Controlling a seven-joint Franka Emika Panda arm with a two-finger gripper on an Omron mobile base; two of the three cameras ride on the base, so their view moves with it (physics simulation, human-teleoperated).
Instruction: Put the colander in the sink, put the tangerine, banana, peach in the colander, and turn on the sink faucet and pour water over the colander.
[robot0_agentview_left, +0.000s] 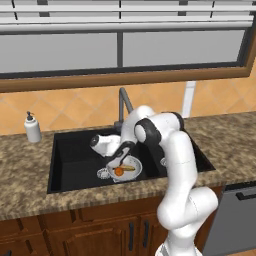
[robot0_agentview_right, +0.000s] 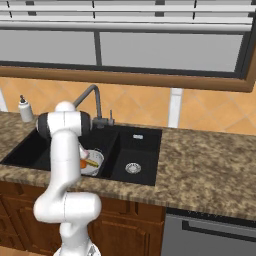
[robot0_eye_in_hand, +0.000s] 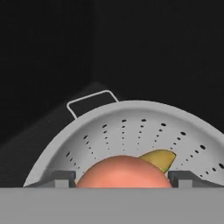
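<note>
Left base view: granite counter (robot0_agentview_left: 30, 170), tiled wall (robot0_agentview_left: 75, 107).

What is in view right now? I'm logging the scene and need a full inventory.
sink: 1, black, set into the counter
colander: 1, white, in the sink
banana: 1, yellow, inside the colander
peach: 1, pink-orange, between the fingertips over the colander
faucet: 1, dark grey, behind the sink
soap dispenser: 1, white, on the counter left of the sink
counter: 1, speckled brown, around the sink
window: 1, wood-framed, above the counter
cabinets: brown wood, below the counter
dishwasher: 1, grey, right of the cabinets
arm: 1, white, reaching into the sink
hand: 1, dark fingertips closed on the peach
</note>
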